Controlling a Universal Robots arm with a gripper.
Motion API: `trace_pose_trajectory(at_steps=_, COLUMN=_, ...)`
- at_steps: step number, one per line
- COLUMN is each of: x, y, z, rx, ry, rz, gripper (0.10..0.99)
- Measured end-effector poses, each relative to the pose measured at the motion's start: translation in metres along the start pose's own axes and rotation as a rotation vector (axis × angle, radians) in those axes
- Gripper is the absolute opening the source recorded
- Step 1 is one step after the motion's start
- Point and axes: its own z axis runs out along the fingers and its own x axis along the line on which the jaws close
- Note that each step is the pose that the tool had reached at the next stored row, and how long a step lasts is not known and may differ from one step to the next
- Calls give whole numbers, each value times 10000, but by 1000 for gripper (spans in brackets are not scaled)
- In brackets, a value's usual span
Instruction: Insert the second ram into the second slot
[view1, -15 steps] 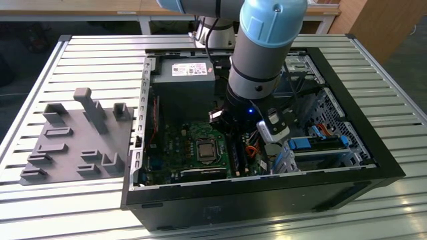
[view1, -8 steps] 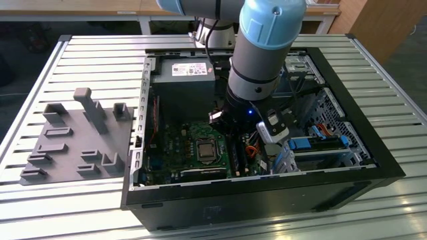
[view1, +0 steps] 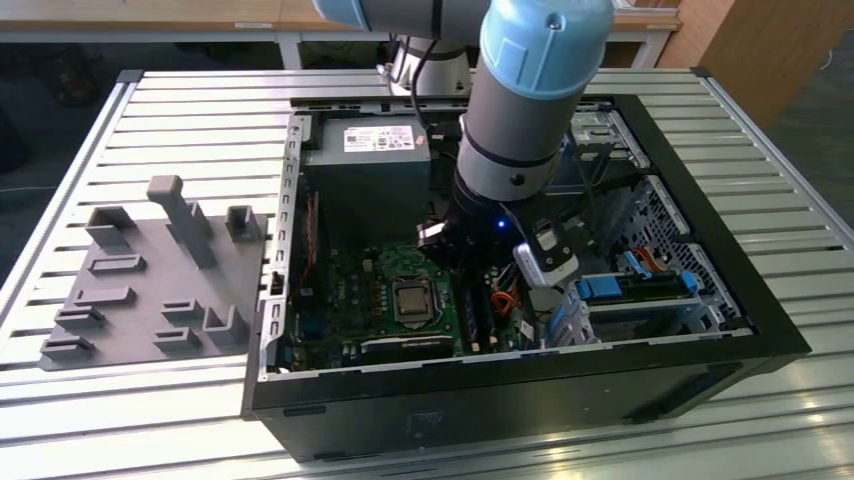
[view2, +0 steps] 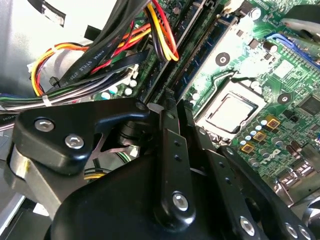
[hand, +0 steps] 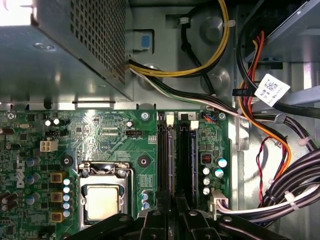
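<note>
One gripper (hand: 170, 212), fingers narrowed, above two memory slots; second ram (hand: 192, 160) seated, long axis twelve-to-six.

- Even daylight in the exterior view; the slatted table (view1: 174, 120) gleams, the computer case (view1: 747, 330) interior sits shadowed.
- Glare whitens the power supply (hand: 30, 30) corner.
- The gripper (view2: 172, 107) looms sharp.

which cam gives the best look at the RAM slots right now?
First wrist view: the RAM slots run straight up the board beside the CPU socket, with the gripper low over them. The second wrist view shows them at a slant past the linkage. In the exterior view, the arm blocks much of them.
</note>
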Motion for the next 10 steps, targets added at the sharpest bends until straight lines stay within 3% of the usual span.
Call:
trace_pose_trajectory(at_steps=8, x=1, y=4, z=-89, rx=-15, ry=16, rz=0, gripper=208)
trace_pose_trajectory(at_steps=9, x=1, y=4, z=-90, rx=-19, ry=16, rz=1, gripper=196)
trace_pose_trajectory(at_steps=10, x=1, y=4, z=-90, rx=-20, ry=16, rz=0, gripper=129)
